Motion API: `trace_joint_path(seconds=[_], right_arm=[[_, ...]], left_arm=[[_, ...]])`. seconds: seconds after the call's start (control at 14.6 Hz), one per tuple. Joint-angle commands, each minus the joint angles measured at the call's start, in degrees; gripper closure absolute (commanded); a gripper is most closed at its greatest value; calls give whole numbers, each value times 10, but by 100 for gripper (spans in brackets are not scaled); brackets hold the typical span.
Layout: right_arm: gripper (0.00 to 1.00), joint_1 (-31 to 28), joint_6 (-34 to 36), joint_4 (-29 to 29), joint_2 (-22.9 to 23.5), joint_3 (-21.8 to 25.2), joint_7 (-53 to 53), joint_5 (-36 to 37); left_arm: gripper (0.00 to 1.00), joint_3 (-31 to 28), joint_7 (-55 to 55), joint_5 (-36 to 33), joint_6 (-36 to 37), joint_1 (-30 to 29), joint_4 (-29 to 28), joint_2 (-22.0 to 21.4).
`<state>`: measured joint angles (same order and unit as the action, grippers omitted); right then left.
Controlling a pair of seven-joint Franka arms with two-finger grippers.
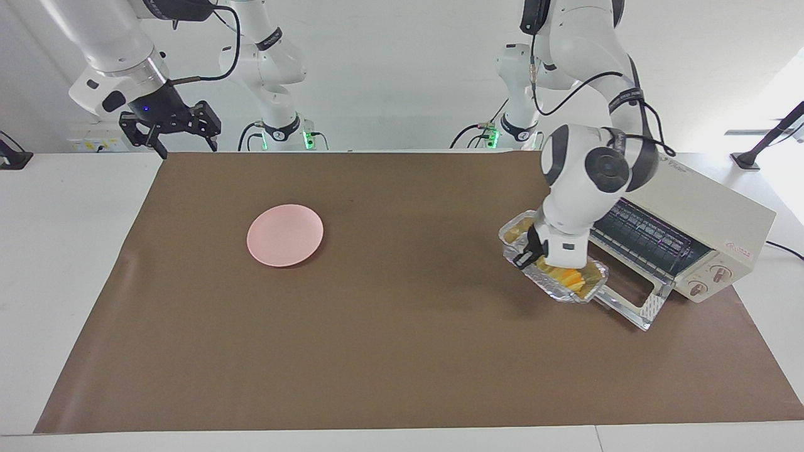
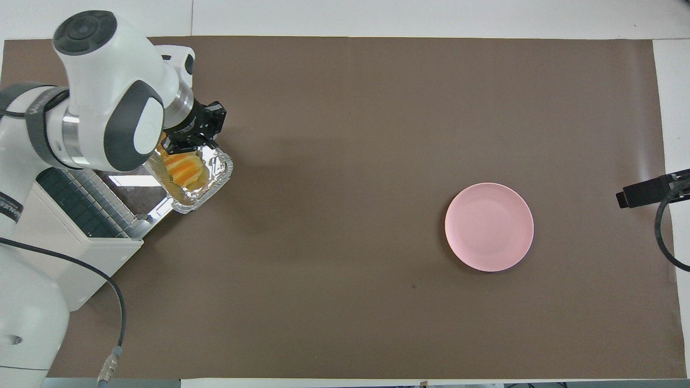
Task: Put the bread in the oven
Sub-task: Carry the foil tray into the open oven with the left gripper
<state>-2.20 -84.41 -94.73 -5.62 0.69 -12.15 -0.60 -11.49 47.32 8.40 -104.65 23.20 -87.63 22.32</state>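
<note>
The bread [image 1: 570, 277], a yellow-orange sliced loaf, lies in a crinkled silver foil tray [image 1: 565, 294]. The tray sits at the outer edge of the open glass door [image 1: 634, 307] of the cream-white oven [image 1: 710, 213], at the left arm's end of the table. My left gripper [image 1: 526, 252] is down on the tray's rim and looks shut on it. In the overhead view it [image 2: 187, 142] covers one end of the tray [image 2: 221, 172] above the bread [image 2: 183, 168]. The oven [image 2: 70, 242] shows its wire rack. My right gripper [image 1: 185, 145] is open and waits, raised over the table's edge by its base.
A round pink plate [image 1: 285, 235] lies on the brown mat toward the right arm's end, and shows in the overhead view [image 2: 489, 226]. The oven's two knobs [image 1: 710, 280] face away from the robots. Cables trail by the oven.
</note>
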Motion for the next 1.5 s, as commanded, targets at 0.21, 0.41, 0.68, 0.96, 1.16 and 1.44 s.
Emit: trace_joint_path(seconds=[0.21, 0.41, 0.68, 0.96, 1.16, 1.44], right_arm=[[0, -8, -8, -2, -3, -6, -8, 4], [0, -9, 4, -7, -6, -6, -11, 3], [0, -8, 14, -6, -6, -6, -12, 3], [0, -8, 14, -6, -6, -6, -12, 3], [0, -8, 14, -6, -6, -6, -12, 3], [0, -8, 14, -6, -6, -6, -12, 3]], left_arm=[[100, -72, -1, -3, 39, -1, -7, -3], [100, -80, -49, -6, 58, -25, -10, -3], [100, -87, -73, -35, 66, -40, -12, -4], [100, -106, -135, -41, 66, -49, -28, -11], [100, -106, -144, -44, 59, -54, -65, -26], [100, -106, -159, -78, 63, -54, -81, -33]])
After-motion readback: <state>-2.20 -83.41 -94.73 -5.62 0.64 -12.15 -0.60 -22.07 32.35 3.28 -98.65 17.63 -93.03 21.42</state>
